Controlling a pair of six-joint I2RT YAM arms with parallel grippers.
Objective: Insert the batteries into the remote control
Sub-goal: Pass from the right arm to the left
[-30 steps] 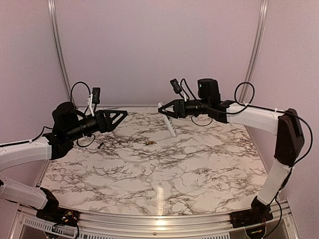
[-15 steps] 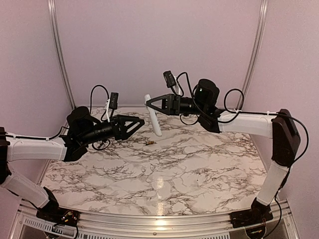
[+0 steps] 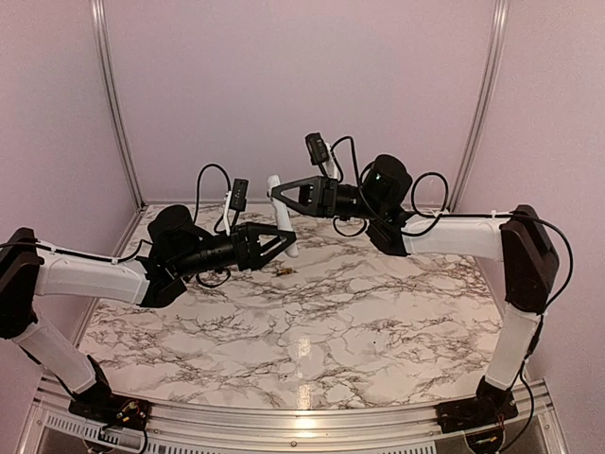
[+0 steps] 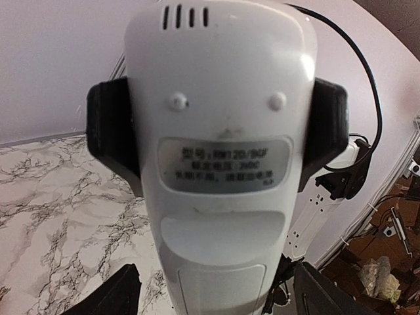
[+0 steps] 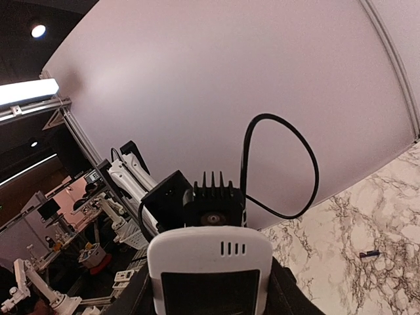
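**Left pincer closing in on the remote held aloft**

My left pincer (image 3: 282,242) has swung in from the left side of the table (image 3: 378,312). It now stands open around the lower end of the remote control (image 4: 220,65), one jaw on each side, neither touching it yet, and it has just begun to narrow from its widest. My right pincer (image 3: 277,194) stays clamped across the remote's upper half. It has carried the remote leftward and higher, and holds it nearly upright in the air above the far part of the table, back face turned to my left wrist. The cover (image 4: 222,285) on that back still looks shut to me. I judge this a second hold taken to brace the remote before opening it. One battery (image 3: 283,270) lies on the table just below, untouched.
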